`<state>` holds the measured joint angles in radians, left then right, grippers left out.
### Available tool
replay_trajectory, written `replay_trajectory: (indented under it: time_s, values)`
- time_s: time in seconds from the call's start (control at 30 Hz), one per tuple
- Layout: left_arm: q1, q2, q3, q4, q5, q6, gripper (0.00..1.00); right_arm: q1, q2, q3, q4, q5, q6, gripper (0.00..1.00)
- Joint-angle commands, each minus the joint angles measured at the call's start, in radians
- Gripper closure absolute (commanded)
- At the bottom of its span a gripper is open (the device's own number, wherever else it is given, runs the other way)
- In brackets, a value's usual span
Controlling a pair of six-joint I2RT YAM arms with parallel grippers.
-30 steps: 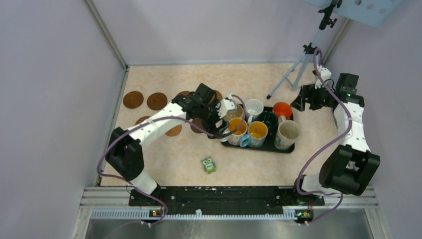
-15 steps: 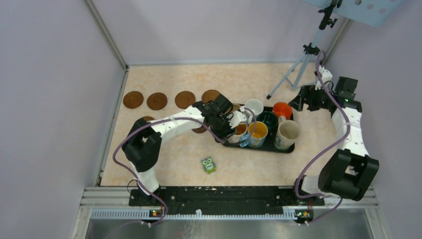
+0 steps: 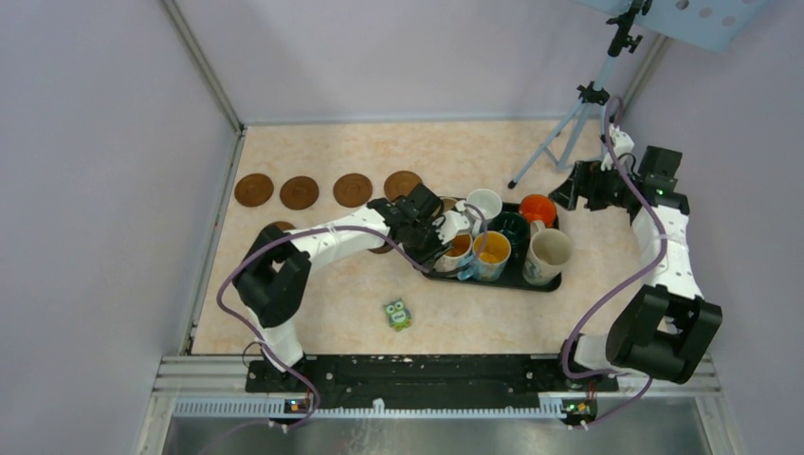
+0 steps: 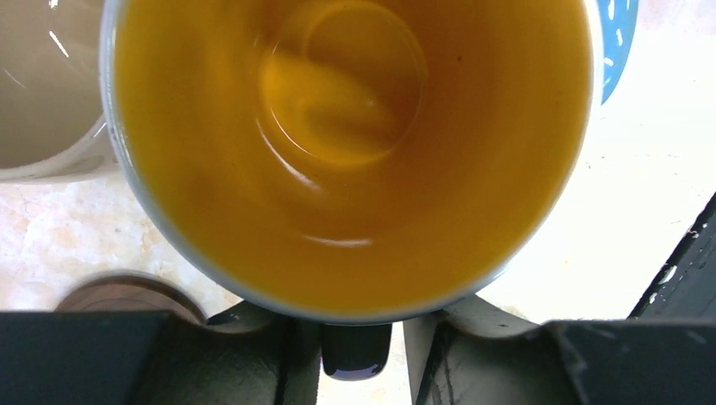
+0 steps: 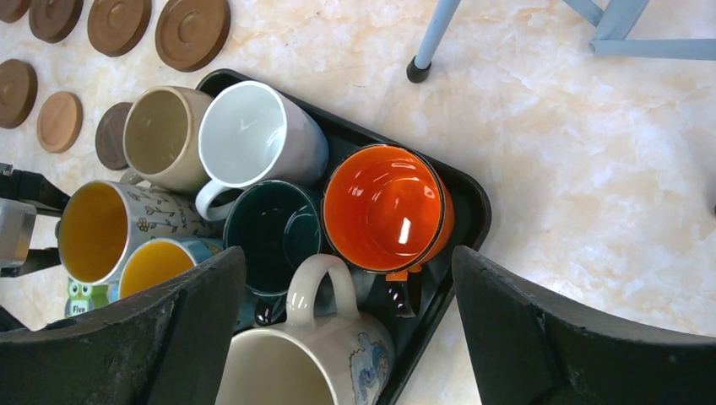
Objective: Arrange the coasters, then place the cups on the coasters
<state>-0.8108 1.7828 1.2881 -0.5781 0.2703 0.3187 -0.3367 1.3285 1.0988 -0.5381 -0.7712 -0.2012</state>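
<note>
Several cups fill a black tray [image 3: 542, 283]. At its left end stands a cream cup with an orange inside [image 3: 458, 248] [image 4: 355, 126]. My left gripper [image 3: 438, 237] [image 4: 359, 337] has its jaws drawn in on either side of that cup's dark handle [image 4: 355, 350]. My right gripper [image 3: 574, 190] [image 5: 348, 253] hangs open above the tray's right end, over the orange-red cup [image 5: 384, 207] and a large cream cup [image 5: 287, 371]. Brown coasters [image 3: 299, 191] lie in a row at the back left, and more [image 5: 59, 121] lie beside the tray.
A small green owl figure [image 3: 397, 314] sits in front of the tray. A blue tripod [image 3: 569, 123] stands at the back right. White [image 5: 249, 135], beige [image 5: 160, 131], dark green [image 5: 274, 228] and blue-handled [image 5: 152, 266] cups crowd the tray. Walls enclose the table.
My left arm came down at the tray's left end, and its jaws narrowed around the orange-inside cup's handle. The right arm barely shifted.
</note>
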Motion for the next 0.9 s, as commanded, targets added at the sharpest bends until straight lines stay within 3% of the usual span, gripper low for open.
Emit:
replay_trajectory:
  time_s: [0.0,0.33,0.5,0.87]
  values:
    - [-0.005,0.006,-0.003,0.054,0.02,-0.019,0.62,-0.002,-0.019,-0.002,0.033,-0.028,0.009,0.09]
    - [-0.004,-0.071,-0.019,0.011,0.003,-0.031,0.8,-0.002,-0.012,-0.01,0.029,-0.025,0.0,0.09]
    - [0.002,-0.156,-0.056,0.025,-0.021,-0.03,1.0,-0.002,-0.009,-0.01,0.03,-0.029,0.002,0.09]
    - [0.088,-0.285,-0.073,0.038,0.136,-0.05,1.0,-0.002,-0.004,-0.012,0.029,-0.027,0.0,0.09]
